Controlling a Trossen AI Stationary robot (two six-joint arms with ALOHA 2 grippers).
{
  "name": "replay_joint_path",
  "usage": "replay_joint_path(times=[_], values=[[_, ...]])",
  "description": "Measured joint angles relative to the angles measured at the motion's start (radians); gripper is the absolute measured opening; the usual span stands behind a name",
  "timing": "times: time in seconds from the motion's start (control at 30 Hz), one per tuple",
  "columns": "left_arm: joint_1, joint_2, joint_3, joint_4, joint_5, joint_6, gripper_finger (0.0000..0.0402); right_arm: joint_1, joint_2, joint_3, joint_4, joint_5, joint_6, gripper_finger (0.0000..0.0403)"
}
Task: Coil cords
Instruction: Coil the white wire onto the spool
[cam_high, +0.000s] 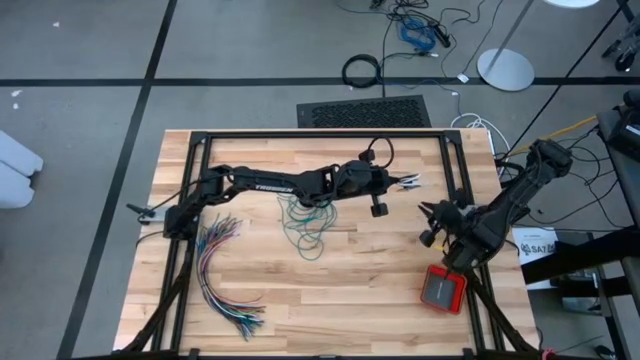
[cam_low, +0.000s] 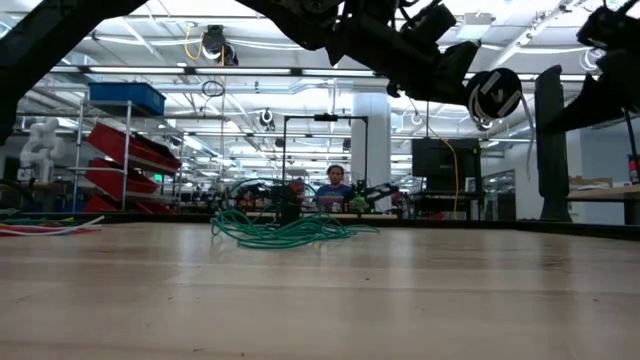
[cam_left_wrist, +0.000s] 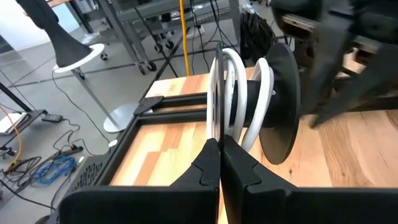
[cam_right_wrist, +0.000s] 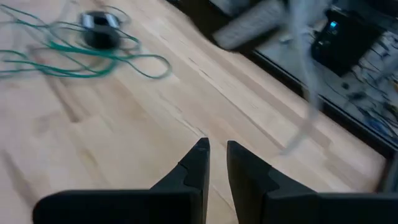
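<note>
Seen from above, a pale wooden table fills the middle of the frame, edged by a black metal frame. The left arm reaches from the centre left across to the upper middle, and its left gripper sits there, fingers pressed fully together. In the left wrist view those closed fingers pinch the thin rim of a black spool wound with white cord, which stands on edge just ahead of them.

The teal-green cord lies in a loose, untidy tangle at the centre of the table, just below the left arm. From table height it shows as a low heap of loops left of centre, flat on the wood. I judge it is not coiled yet; the loops are uneven and sprawl outward.

A black cord loops up near the left gripper at the upper middle; where its ends run I cannot tell.

The right gripper hovers at centre right, apart from the cords. Its own view shows its fingers with a narrow gap between them, holding nothing, above bare wood.

A fan of many-coloured wires lies at lower left, and a red device at lower right.

By my reckoning the work is at an early stage: the green cord remains to be gathered.
</note>
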Motion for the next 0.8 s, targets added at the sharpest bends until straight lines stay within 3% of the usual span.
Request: replay_joint_path(times=[0.1, 0.37, 0.57, 0.8], values=[[-0.002, 0.0, 0.0, 0.0, 0.0, 0.009, 0.0, 0.004, 0.0, -0.051, -0.04, -0.021, 0.097, 0.0044], [-0.031, 0.0, 0.0, -0.004, 0.0, 0.026, 0.0, -0.012, 0.001, -0.214, 0.131, 0.003, 0.207, 0.0086], [-0.05, 0.0, 0.0, -0.015, 0.0, 0.037, 0.0, -0.012, 0.001, -0.225, 0.118, 0.013, 0.277, 0.0118], [-0.082, 0.0, 0.0, -0.011, -0.003, 0.071, 0.0, -0.013, 0.001, -0.225, 0.118, 0.012, 0.277, 0.0112]])
